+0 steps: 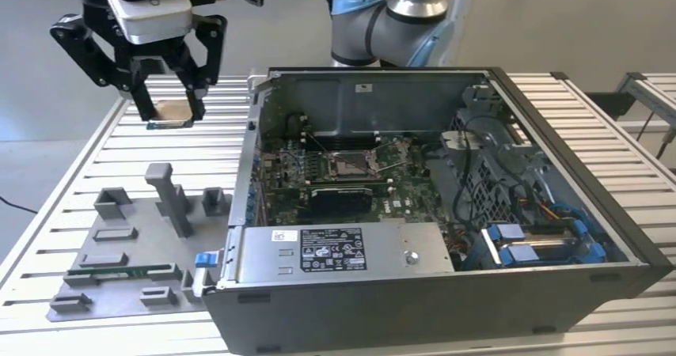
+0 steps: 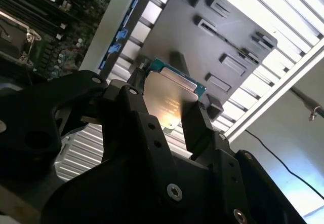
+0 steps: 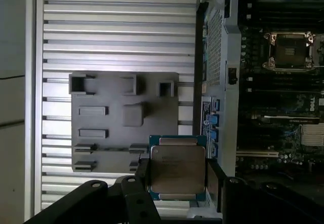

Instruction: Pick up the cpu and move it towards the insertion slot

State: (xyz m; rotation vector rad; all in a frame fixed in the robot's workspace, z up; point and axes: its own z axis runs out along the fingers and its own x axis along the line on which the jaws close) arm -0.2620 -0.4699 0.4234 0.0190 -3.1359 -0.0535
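My gripper (image 1: pixel 169 112) hangs high over the slatted table at the exterior view's left, shut on the cpu (image 1: pixel 172 112). The chip shows its tan-gold face there. In both wrist views the cpu (image 3: pixel 177 165) (image 2: pixel 169 100) shows its silver-grey top and greenish rim, clamped at two opposite edges by the black fingers (image 3: pixel 211 178). The insertion slot (image 1: pixel 349 164) lies inside the open computer case, a silver-framed square with a brownish centre, well off to the exterior view's right of the gripper. The socket (image 3: pixel 291 50) also appears in the first wrist view.
A grey holder plate (image 1: pixel 116 281) with posts and pockets lies on the table (image 1: pixel 63 182) under the gripper, with a green memory stick (image 1: pixel 122 273) in it. The case wall (image 1: pixel 253 150) stands between gripper and socket. The arm's base (image 1: pixel 385 20) is behind the case.
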